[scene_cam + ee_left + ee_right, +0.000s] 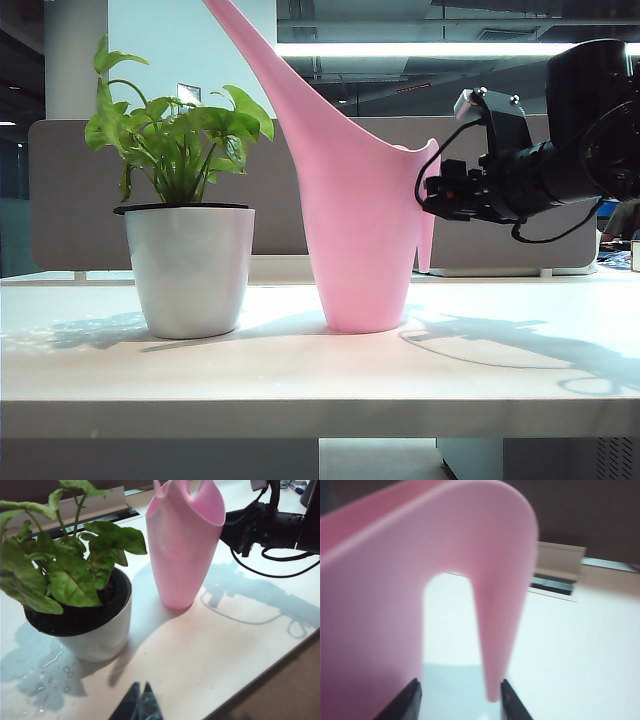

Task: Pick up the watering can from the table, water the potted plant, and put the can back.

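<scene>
Worktop (300, 370): white, thick front edge, carries everything. A few water droplets lie on it beside the pot, seen in the left wrist view.

Watering can (360, 230): pink, standing upright on the worktop near the middle, spout slanting up and out of frame toward the plant side. Its drooping handle (502, 630) hangs on the side away from the plant.

Potted plant (185, 200): white tapered pot with black rim, broad green leaves, standing just beside the can on the left of the exterior view, apart from it. Dark soil visible.

Right pincer (460, 697): level with the can's upper body, at the handle. Its two dark fingertips (402, 702) stand apart, one on each side of the handle's lower end; released, with a gap visible on one side only. Contact with the handle cannot be confirmed, since the close view is blurred.

Left pincer (140, 705): well up over the worktop's near edge, well apart from pot and can; tips together, clenched on nothing.

No brand, label or legible writing on can, pot or arm.
</scene>
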Motion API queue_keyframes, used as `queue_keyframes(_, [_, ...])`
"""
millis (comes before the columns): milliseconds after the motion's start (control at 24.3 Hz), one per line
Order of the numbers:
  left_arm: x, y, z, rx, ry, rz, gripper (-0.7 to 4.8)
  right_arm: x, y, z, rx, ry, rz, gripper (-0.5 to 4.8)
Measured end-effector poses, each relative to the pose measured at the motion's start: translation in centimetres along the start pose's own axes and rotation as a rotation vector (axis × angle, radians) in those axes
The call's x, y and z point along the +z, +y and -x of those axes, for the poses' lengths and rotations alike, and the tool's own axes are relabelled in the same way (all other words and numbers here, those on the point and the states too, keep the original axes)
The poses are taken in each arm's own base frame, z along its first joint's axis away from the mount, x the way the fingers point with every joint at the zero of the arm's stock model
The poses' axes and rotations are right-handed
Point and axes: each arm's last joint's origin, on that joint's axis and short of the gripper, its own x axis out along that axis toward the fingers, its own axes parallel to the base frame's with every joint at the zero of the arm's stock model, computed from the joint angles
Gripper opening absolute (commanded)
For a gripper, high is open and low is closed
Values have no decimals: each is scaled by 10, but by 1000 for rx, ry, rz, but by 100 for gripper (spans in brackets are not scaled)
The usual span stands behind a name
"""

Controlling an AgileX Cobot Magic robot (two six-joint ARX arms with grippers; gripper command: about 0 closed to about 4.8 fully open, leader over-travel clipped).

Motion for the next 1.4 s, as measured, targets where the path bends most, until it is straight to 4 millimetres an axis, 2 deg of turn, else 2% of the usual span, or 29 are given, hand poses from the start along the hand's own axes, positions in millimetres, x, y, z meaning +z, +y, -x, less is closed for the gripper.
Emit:
queue_keyframes(247, [0,0,0,0,-2,0,3,1,-27,6,-29,-10,50,211])
queue_keyframes(371, [0,0,0,0,-1,0,3,3,-41,8,21,-24,53,211])
queue_keyframes(453, [0,0,0,0,-2,0,3,4,-61,12,111,-36,52,211])
queue_keyframes(701, [0,0,0,0,-1,0,3,17,-88,11,225,-65,62,212])
queue_keyframes(824, [0,0,0,0,-1,0,3,25,-96,-2,308,-61,57,212])
queue_keyframes(948, [0,0,0,0,-2,0,3,24,-100,-10,348,-57,52,212])
queue_keyframes(1402, [0,0,0,0,-1,0,3,2,-105,-30,422,-10,10,214])
